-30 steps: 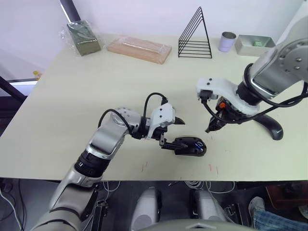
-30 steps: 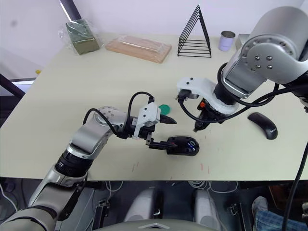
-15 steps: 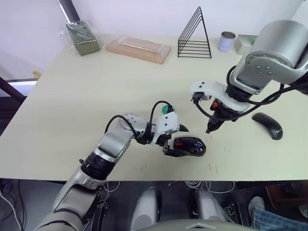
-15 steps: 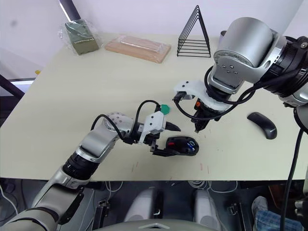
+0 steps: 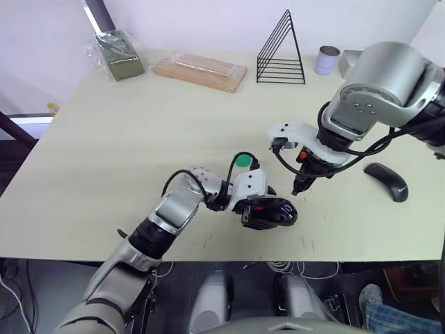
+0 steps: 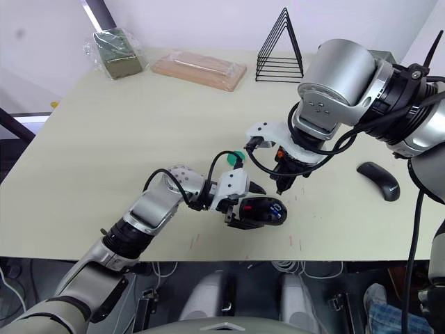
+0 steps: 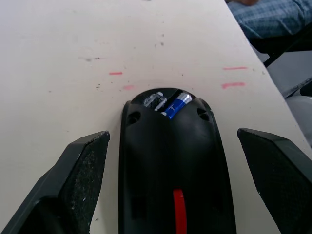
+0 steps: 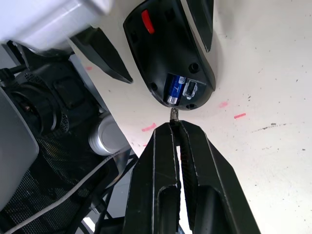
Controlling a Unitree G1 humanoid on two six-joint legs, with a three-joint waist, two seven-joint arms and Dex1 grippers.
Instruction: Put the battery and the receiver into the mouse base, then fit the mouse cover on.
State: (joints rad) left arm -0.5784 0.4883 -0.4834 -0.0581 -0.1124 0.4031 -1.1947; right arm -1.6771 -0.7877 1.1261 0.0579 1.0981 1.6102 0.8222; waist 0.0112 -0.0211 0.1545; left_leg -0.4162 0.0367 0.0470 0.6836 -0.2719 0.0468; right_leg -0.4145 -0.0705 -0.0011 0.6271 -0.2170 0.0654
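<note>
The mouse base [image 5: 273, 212] lies open side up near the table's front edge, with its red patch showing. The blue battery [image 7: 176, 104] sits in its compartment at the base's right end. My left gripper [image 5: 259, 204] is open, its fingers [image 7: 80, 170] on either side of the base without touching it. My right gripper [image 5: 295, 189] hangs just above and beyond the base's right end, shut on the tiny receiver [image 8: 174, 114] that sticks out of its tips. The mouse cover [image 5: 386, 181] lies on the table far to the right.
A flat green disc [image 5: 242, 161] lies just behind my left gripper. Along the table's back edge stand a green packet [image 5: 119, 54], a wrapped wooden block [image 5: 200, 69], a black wire rack [image 5: 281, 52], a small can [image 5: 327, 60] and a metal tray [image 5: 367, 64].
My left gripper has slid to the right, so its fingers now flank the mouse base. My right gripper has come left and down, closer to the base's right end.
</note>
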